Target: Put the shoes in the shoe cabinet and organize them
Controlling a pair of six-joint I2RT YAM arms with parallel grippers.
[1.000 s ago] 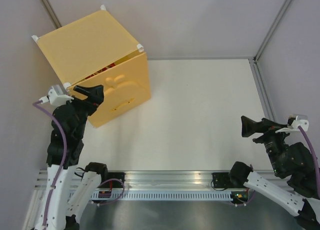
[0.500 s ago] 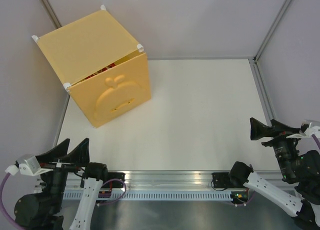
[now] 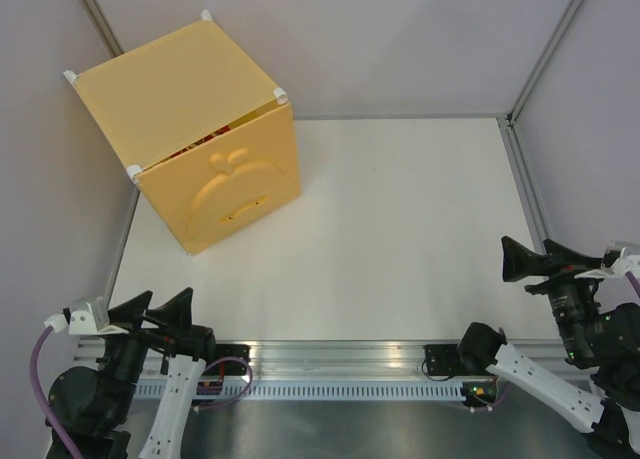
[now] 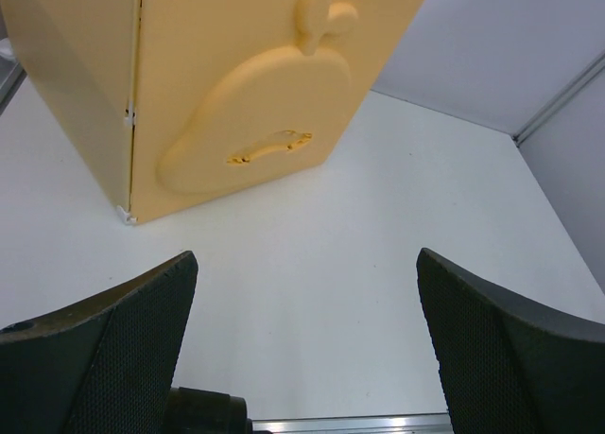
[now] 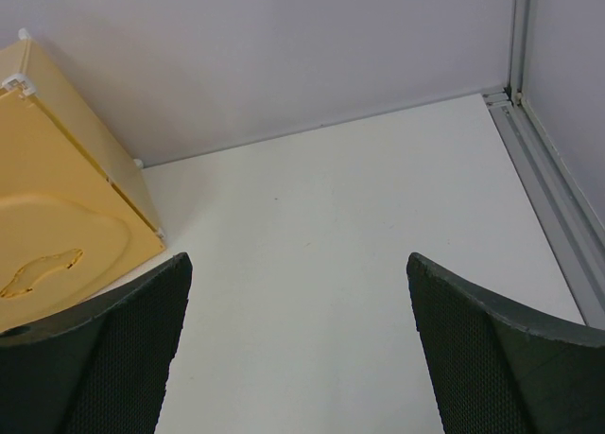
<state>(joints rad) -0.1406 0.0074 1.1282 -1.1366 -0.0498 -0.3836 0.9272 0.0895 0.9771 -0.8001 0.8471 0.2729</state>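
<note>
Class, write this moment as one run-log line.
cabinet: door nearly shut; shoes: red glimpsed inside; left gripper: open, empty; right gripper: open, empty

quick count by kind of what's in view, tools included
shoe cabinet: 1
tools: 2 (left tool, right tool, both open)
loose shoes: 0
total: 3

The shoe cabinet (image 3: 180, 94) (door (image 3: 235, 184) almost closed) stands at far left.
</note>
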